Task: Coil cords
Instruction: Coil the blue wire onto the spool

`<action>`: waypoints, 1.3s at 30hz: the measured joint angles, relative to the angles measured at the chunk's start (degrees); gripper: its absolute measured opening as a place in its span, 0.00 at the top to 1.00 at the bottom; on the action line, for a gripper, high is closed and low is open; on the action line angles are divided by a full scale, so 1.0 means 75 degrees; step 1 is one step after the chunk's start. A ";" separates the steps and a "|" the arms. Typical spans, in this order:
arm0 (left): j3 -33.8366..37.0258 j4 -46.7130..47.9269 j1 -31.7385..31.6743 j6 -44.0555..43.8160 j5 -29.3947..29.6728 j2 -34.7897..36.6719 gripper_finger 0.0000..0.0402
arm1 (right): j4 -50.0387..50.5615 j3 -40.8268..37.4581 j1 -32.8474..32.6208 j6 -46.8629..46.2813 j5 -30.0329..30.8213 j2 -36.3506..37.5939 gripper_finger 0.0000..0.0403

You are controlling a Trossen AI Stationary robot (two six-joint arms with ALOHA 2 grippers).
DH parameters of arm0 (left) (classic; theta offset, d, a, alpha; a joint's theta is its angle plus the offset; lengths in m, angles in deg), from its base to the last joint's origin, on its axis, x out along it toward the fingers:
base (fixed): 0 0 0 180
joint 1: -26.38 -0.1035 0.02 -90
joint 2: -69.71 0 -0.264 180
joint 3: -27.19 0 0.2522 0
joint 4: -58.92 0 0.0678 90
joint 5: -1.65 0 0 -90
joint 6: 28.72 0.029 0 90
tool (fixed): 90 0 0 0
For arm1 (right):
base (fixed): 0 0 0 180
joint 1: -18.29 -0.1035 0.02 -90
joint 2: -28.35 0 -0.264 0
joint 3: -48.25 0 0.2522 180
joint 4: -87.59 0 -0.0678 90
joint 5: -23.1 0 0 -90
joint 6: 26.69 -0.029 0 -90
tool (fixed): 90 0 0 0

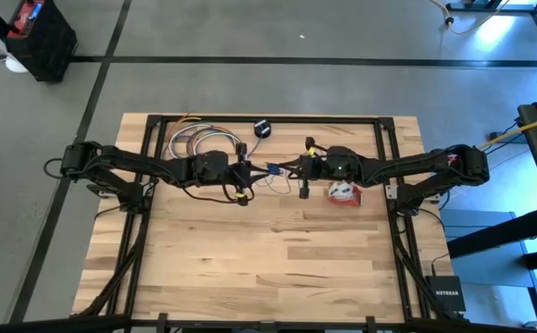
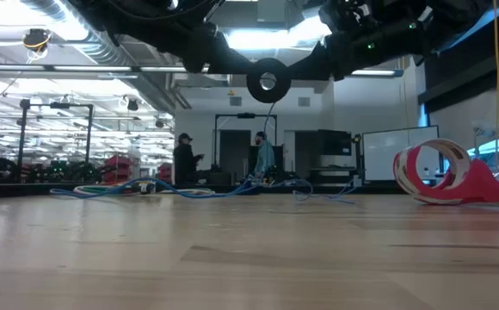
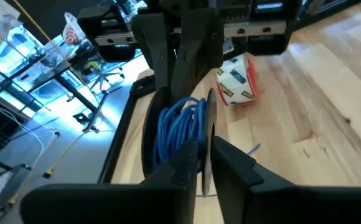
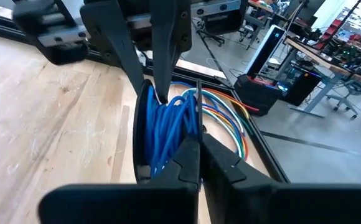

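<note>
A black spool (image 2: 267,80) wound with blue cord (image 3: 179,127) hangs in the air over the middle of the table, and both grippers hold it. My left gripper (image 3: 208,171) comes at it from the table's left. My right gripper (image 4: 200,158) comes from the table's right. A small black round puck (image 1: 262,128) lies on the table near the far edge. The red-and-white tape roll (image 1: 343,192) rests on the wood below my right gripper. A thin pale cord (image 1: 282,182) trails on the table under the spool. My left gripper pinches the rim of one black disc (image 3: 209,134) of the spool between its two fingers. The fingers come about level from the table's left. The spool is lifted clear of the table, its discs upright. My right gripper pinches a disc's rim (image 4: 198,115) between its two nearly closed fingers, at the side of the spool opposite my left gripper. It reaches in about level from the table's right. The blue cord sits wound between the discs beside the fingers.
A loop of several coloured cords (image 1: 194,141) lies at the far left of the table, by the black frame rail (image 1: 268,117). The near half of the wooden table (image 1: 268,268) shows bare boards. People stand far off in the room (image 2: 185,159).
</note>
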 joint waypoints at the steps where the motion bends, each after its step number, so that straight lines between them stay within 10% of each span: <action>1: 0.0000 -0.0005 0.0000 -0.0072 -0.0002 0.0000 0.89 | 0.0000 0.0003 0.0000 0.0001 0.0014 -0.0003 0.98; 14: 0.0000 0.0427 0.0303 -0.0252 0.2321 0.0223 0.60 | 0.1007 0.0254 -0.0006 0.0022 0.1551 0.1033 0.99; 39: -0.0057 -0.2910 -0.0057 -0.2243 0.0683 -0.2008 0.61 | -0.0304 0.0257 -0.0002 -0.0193 0.2219 0.1211 0.99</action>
